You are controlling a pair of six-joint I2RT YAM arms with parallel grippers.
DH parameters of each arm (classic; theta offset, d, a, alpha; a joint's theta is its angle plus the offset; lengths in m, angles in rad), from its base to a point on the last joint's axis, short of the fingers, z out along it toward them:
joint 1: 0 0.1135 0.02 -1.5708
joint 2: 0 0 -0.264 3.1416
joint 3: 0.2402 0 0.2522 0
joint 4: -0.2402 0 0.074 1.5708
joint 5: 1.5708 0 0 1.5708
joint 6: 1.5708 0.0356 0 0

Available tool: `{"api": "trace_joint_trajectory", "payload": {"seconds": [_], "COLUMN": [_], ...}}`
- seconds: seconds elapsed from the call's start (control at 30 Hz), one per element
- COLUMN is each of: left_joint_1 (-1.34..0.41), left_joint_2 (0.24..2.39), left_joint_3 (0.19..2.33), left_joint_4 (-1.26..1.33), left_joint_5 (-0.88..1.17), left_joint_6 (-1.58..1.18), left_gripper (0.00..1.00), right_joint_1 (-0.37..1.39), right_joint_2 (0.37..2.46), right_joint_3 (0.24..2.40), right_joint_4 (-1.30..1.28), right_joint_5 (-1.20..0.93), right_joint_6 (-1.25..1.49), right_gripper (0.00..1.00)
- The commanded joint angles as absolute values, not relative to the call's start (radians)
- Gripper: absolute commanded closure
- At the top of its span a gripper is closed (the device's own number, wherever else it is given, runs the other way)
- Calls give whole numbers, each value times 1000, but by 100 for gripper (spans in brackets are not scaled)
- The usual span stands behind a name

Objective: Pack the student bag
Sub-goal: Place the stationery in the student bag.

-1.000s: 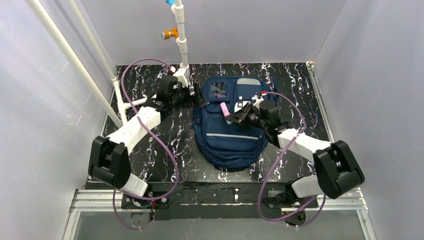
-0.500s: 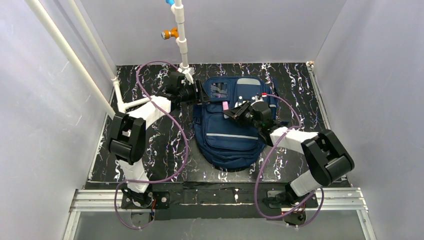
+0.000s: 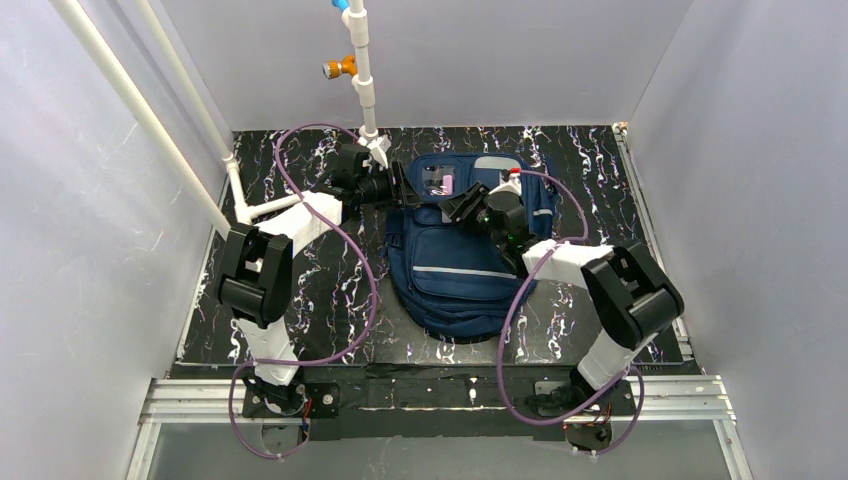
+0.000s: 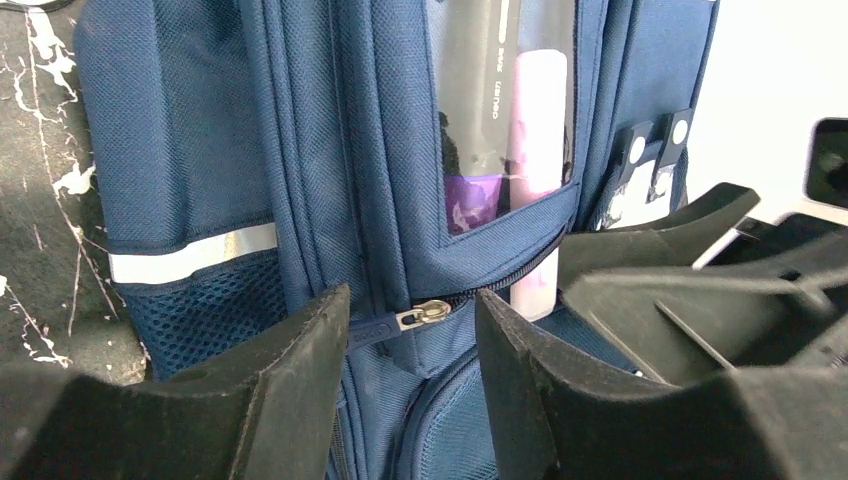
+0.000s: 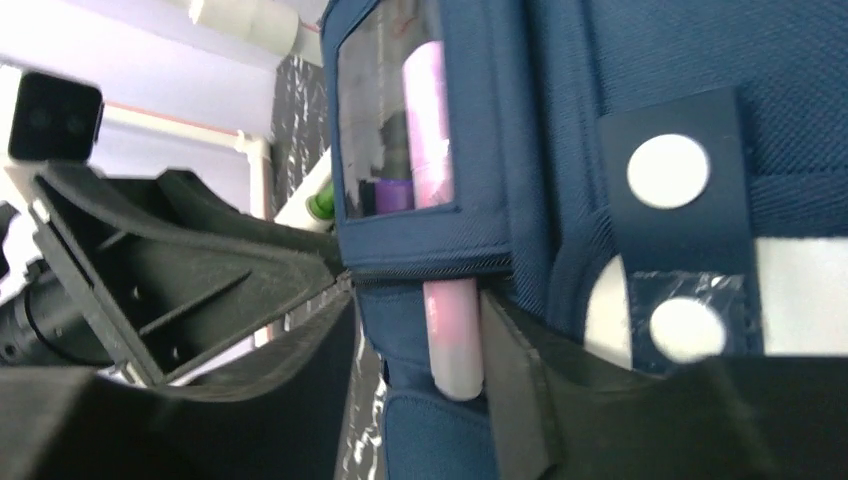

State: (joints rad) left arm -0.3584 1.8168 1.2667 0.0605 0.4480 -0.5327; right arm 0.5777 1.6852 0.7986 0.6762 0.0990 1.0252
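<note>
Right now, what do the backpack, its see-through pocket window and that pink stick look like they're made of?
The student bag: woven navy fabric, probably nylon or polyester, matte, with a visible weave. Its pocket window: clear soft plastic, glossy, with streaks of glare. The pink stick: smooth plastic by its look, with a slight sheen; more than that I cannot tell.

Top view evenly lit, soft shadows on table (image 3: 600, 170). Wrist views: right claw fingers blurred up close; white background overexposed.

Lettering, white: printed lengthwise along a dark pen (image 4: 478, 90), held behind the clear window (image 4: 434, 40) of the bag (image 4: 200, 120). The wording cannot be read with certainty.
</note>
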Motion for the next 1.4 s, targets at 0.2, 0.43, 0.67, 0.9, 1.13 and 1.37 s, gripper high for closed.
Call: {"api": "trace_joint_trajectory", "payload": {"seconds": [0.2, 0.43, 0.67, 0.9, 1.13, 1.37], "left_joint_1": [-362, -362, -363, -362, -365, -365], "left_joint_2": [1786, 1779, 1778, 1773, 1759, 1732], "left_joint_3": [1273, 1269, 1264, 1254, 1234, 1221], "left_joint_4": [64, 64, 64, 64, 64, 65], "left_joint_5": [504, 512, 511, 513, 517, 509], "left_joint_6": [-530, -528, -541, -543, -546, -542], "left_gripper": [53, 52, 52, 52, 52, 51], "right_joint_1": [612, 657, 681, 679, 667, 654], "right_joint_2": [1510, 1491, 1568, 1641, 1694, 1758], "right_joint_3": [906, 917, 929, 998, 1111, 1169], "right_joint_4": [157, 128, 243, 328, 281, 294], "right_joint_5": [176, 139, 136, 200, 285, 244], "right_joint_6": [612, 497, 516, 536, 510, 432], "right_gripper": [31, 66, 90, 99, 99, 99]}}
